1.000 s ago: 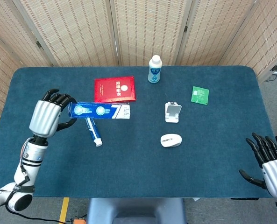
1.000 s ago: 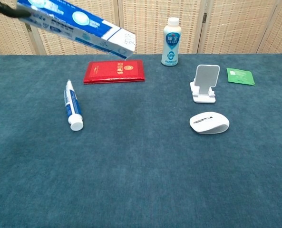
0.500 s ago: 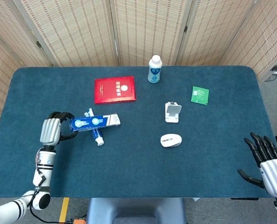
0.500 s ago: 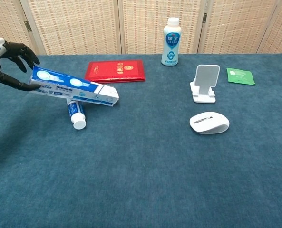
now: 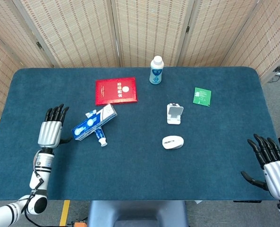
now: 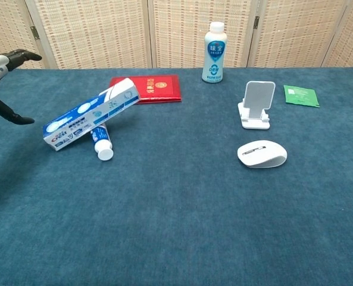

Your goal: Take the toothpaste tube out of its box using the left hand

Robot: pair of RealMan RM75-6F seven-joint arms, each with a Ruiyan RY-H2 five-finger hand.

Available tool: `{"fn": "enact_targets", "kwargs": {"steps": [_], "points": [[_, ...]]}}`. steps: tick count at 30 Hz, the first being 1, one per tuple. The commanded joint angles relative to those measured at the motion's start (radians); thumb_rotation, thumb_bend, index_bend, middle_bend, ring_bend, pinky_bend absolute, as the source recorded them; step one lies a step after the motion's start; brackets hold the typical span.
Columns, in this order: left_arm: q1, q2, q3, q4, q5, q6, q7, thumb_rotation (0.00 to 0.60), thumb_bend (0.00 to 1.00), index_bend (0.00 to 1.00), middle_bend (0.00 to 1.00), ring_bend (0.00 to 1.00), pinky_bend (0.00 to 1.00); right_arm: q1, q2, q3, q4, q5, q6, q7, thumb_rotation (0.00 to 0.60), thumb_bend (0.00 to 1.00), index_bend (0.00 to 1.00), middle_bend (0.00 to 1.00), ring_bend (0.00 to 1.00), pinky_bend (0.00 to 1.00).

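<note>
Woven reed screens stand behind a table (image 5: 144, 175) covered in dark blue felt. On its left part, the toothpaste box (image 5: 94, 122) lies diagonally across the toothpaste tube (image 5: 101, 137), its far end raised toward the red booklet (image 5: 115, 90). The tube's white cap points toward the near edge. The left hand (image 5: 51, 130) is released, fingers spread, just beside the box's near end. The right hand (image 5: 272, 162) is spread open at the table's near right corner, holding nothing.

The box (image 5: 94, 122) hides only the middle of the toothpaste tube (image 5: 101, 137).
</note>
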Motion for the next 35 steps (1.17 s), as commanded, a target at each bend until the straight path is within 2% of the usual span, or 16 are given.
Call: {"fn": "enact_targets", "kwargs": {"steps": [1,5,8,10,14,16,19,22,25,29,35], "points": [[0.030,0.111,0.015,-0.151,0.011,0.024,0.048,0.600,0.12,0.03,0.03,0.01,0.01,-0.001,0.001,0.000,-0.001,0.000,0.002,0.000,0.600,0.23,0.00,0.00,0.00,0.00],[0.107,0.255,0.092,-0.299,0.081,0.088,0.099,0.600,0.12,0.03,0.03,0.01,0.00,-0.004,-0.001,0.001,-0.001,0.004,0.004,-0.003,0.600,0.23,0.00,0.00,0.00,0.00],[0.186,0.317,0.147,-0.346,0.147,0.170,0.055,0.600,0.13,0.03,0.03,0.01,0.00,-0.003,-0.004,0.003,-0.004,0.013,-0.004,-0.020,0.600,0.23,0.00,0.00,0.00,0.00],[0.228,0.329,0.177,-0.334,0.190,0.209,0.001,0.600,0.13,0.03,0.03,0.01,0.00,-0.001,-0.006,0.005,-0.012,0.027,-0.019,-0.037,0.600,0.23,0.00,0.00,0.00,0.00],[0.303,0.307,0.234,-0.222,0.278,0.298,-0.019,0.600,0.13,0.03,0.03,0.00,0.00,0.007,-0.010,0.015,-0.034,0.063,-0.053,-0.073,0.600,0.23,0.00,0.00,0.00,0.00],[0.330,0.317,0.264,-0.222,0.291,0.294,-0.069,0.600,0.13,0.03,0.01,0.00,0.00,0.011,-0.011,0.016,-0.041,0.071,-0.067,-0.094,0.600,0.23,0.00,0.00,0.00,0.00],[0.369,0.378,0.313,-0.254,0.310,0.268,-0.225,0.600,0.13,0.03,0.00,0.00,0.00,0.019,-0.011,0.015,-0.049,0.081,-0.094,-0.113,0.600,0.23,0.00,0.00,0.00,0.00],[0.400,0.395,0.324,-0.230,0.324,0.284,-0.317,0.600,0.13,0.02,0.00,0.00,0.00,0.024,-0.017,0.021,-0.054,0.100,-0.110,-0.138,0.600,0.23,0.00,0.00,0.00,0.00],[0.432,0.379,0.305,-0.171,0.322,0.326,-0.377,0.600,0.13,0.02,0.00,0.00,0.00,0.032,-0.024,0.029,-0.061,0.127,-0.134,-0.162,0.600,0.23,0.00,0.00,0.00,0.00],[0.453,0.357,0.274,-0.139,0.310,0.358,-0.332,0.600,0.13,0.02,0.00,0.00,0.00,0.040,-0.030,0.034,-0.074,0.148,-0.158,-0.194,0.600,0.23,0.00,0.00,0.00,0.00],[0.467,0.339,0.258,-0.136,0.323,0.370,-0.271,0.600,0.13,0.02,0.00,0.00,0.00,0.042,-0.037,0.035,-0.078,0.152,-0.163,-0.211,0.600,0.23,0.00,0.00,0.00,0.00]]}}
